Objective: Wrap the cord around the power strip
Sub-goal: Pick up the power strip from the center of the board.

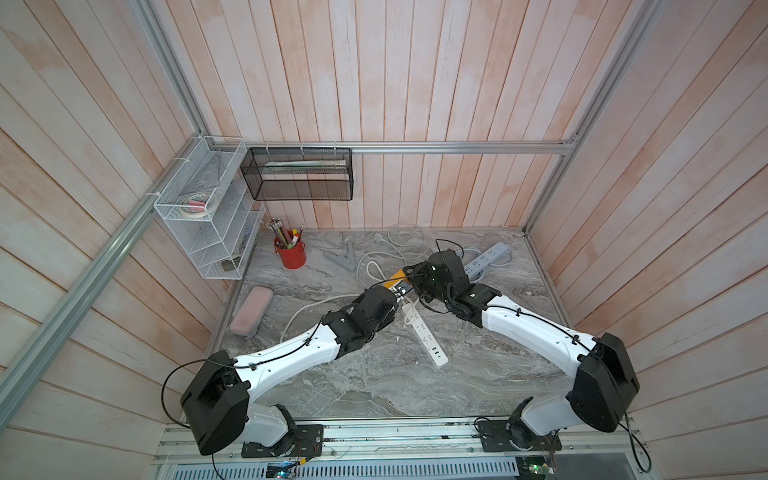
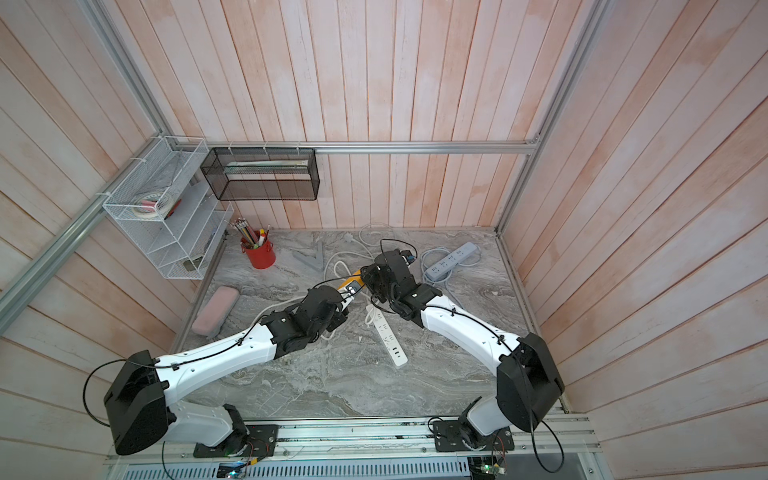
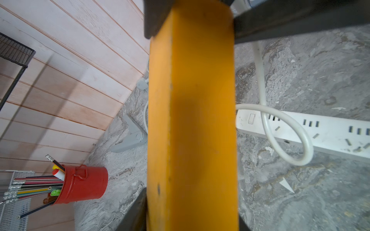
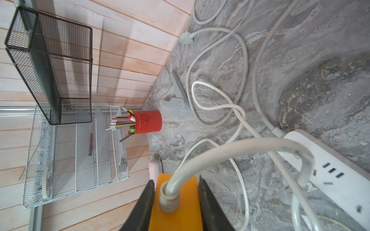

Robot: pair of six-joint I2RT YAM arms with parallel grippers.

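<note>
Orange strip [image 3: 192, 120] fills the left wrist view lengthwise, held clear of the table [image 3: 300, 190]. At its near part, the left gripper [image 1: 397, 289] has both jaws pressed against the long sides. At the far end, the right gripper [image 4: 176, 186] is clamped on the strip, where the cord [image 4: 240, 148] leaves it. The long axis therefore runs straight from one gripper to the other, on a diagonal in both top views. The cord arcs out between the right jaws and passes in front of the white strip [image 4: 340, 186], which lies on the table close below. It then runs into loose loops farther back. None of it is wound on the orange strip.

Judgement: the cord root lies at the right gripper, so that arm is nearer to take the cord. The left would hold the strip, with turns laid across the long axis.
</note>
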